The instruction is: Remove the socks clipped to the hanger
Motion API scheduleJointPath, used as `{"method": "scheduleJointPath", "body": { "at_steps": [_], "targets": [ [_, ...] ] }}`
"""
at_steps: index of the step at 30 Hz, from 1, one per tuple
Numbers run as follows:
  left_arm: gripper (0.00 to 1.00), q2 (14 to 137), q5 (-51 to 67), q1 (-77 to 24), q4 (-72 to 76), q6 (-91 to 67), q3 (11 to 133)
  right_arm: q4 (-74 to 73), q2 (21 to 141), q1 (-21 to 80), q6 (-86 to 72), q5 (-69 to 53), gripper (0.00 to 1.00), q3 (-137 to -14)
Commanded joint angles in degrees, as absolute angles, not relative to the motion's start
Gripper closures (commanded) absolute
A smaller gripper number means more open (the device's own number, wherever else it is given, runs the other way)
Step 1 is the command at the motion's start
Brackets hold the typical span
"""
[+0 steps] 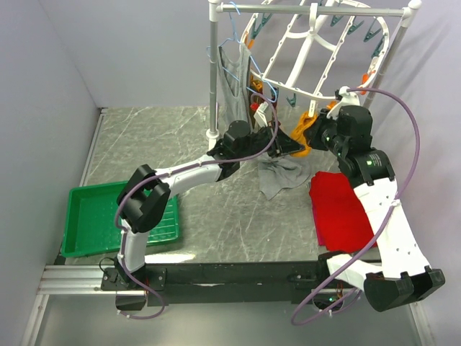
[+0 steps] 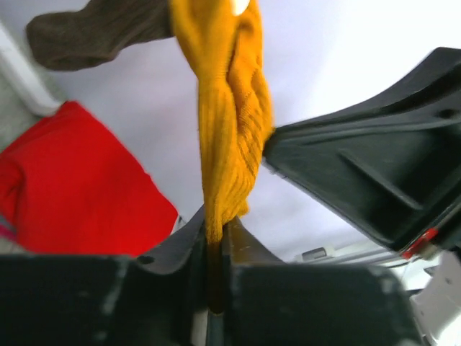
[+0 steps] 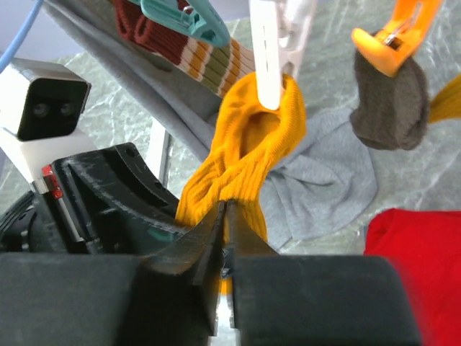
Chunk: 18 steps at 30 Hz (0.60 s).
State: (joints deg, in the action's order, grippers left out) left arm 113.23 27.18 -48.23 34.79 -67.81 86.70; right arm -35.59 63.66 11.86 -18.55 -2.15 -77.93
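Left gripper, jaws nearly shut, pinches the mustard sock below its white clip; right gripper jaws clamp it likewise, probably to tug it free.

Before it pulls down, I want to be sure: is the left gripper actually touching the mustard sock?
Touching. The left wrist view shows the left gripper closed on the mustard sock, with the hanging fabric pinched between its jaws.

My left hand is matt black plastic. The orange sock is ribbed cloth. The hanger is white plastic. The surface looks like smooth stone.
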Motion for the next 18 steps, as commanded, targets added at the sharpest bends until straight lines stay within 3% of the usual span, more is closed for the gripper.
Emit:
{"method": "scheduleJointPath", "body": {
  "at_steps": [1, 4, 9, 18],
  "targets": [
    [0.9, 110.1, 27.7, -49.0, 28.3, -64.7, 90.0, -37.7, 64.9, 11.2, -18.4, -0.2, 0.76, -83.9],
    [0.92, 108.4, 27.1, -49.6, 25.3, -63.4, 89.6, -38.2, 65.9, 10.9, -18.0, -0.1, 0.58, -87.0],
    [0.92, 107.1, 27.2, -50.0, 24.3, -64.2, 88.6, -40.1, 69.2, 10.8, -17.9, 2.2, 0.42, -92.8],
    [0.92, 105.5, 28.8, -50.2, 25.2, -65.8, 88.5, -39.1, 72.0, 10.1, -16.8, 1.7, 0.37, -94.7]
  ]
}}
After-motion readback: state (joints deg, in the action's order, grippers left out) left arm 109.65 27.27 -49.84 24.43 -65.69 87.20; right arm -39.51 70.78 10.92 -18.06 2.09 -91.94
